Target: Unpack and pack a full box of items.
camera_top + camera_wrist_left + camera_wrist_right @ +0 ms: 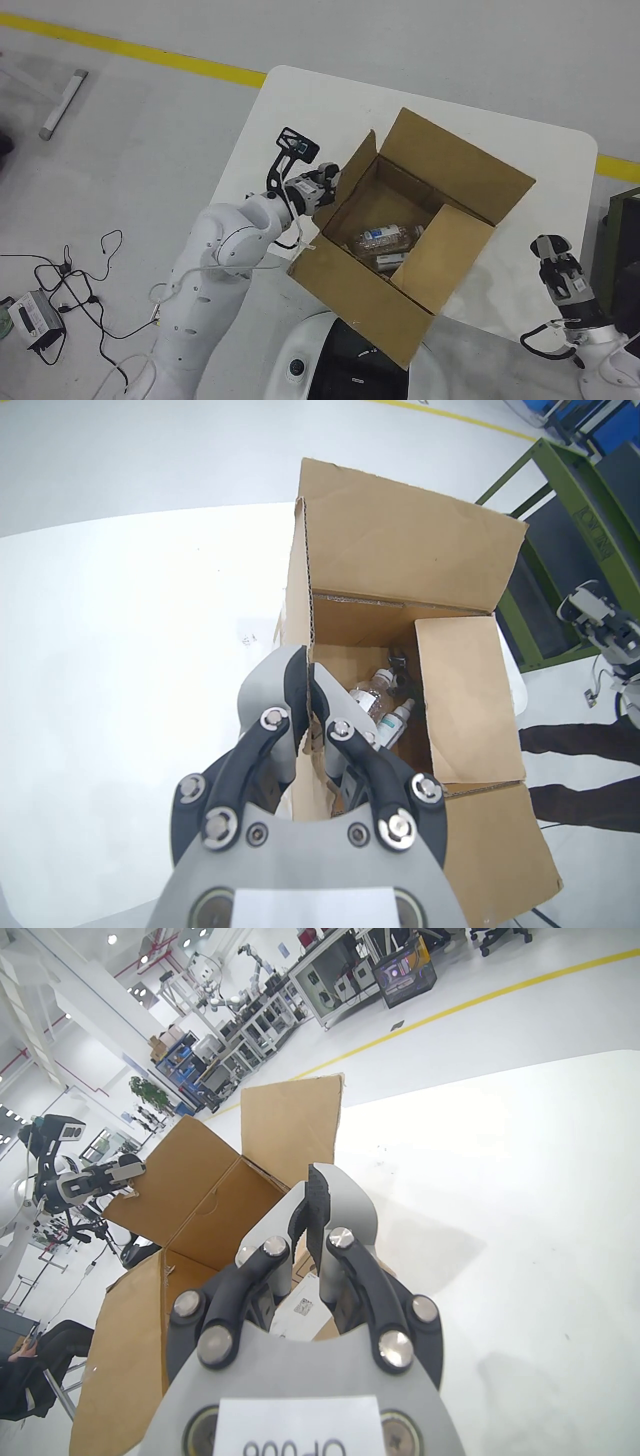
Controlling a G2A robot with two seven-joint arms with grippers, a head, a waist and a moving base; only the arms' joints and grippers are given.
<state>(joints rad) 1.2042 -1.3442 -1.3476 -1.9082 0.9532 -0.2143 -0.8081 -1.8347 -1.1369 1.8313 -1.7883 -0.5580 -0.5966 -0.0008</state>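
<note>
On the white worktop (300,110), near the edge closest to the robot, stood the cardboard box (365,300) with its flaps spread open. The left hand (310,672) was closed on the upper edge of the box's left side, one finger inside and one outside, with the cardboard pinched between the pads. The board just below that grip looked creased and frayed. The right hand (315,1183) hung off to the box's right, well apart from it, its fingers pressed together on nothing.

Down at the bottom of the box lay a clear plastic bottle (372,695), a small white spray bottle (395,722) touching it, and a dark object (398,672) too small to make out.

Corrugated board of this kind was likely light and fairly stiff, yet weak at a raw edge. A pinch there could tear or fold it, so a hold lower on the wall or near a corner seemed safer. Both bottles would probably be light, smooth and prone to roll, and best gripped across the body.
</note>
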